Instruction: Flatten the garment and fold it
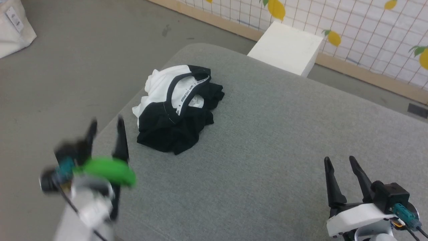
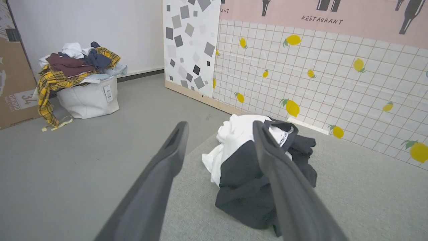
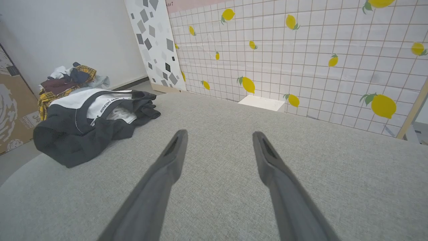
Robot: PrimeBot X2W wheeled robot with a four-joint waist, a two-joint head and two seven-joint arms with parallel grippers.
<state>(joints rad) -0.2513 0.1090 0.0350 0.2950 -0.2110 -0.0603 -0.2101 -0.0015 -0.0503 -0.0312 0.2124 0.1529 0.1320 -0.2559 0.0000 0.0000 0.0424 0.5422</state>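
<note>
Grey cushion [image 1: 267, 134] bears garment [image 1: 177, 110]; bin [image 2: 88, 98] holds clothes [image 2: 77, 62]

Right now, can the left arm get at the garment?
Probably yes: the left gripper is open and points at the crumpled garment, with just bare grey cushion between them.

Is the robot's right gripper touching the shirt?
Apart. In the head view the right gripper sits at the lower right, with a wide stretch of bare grey cushion between it and the shirt.
</note>
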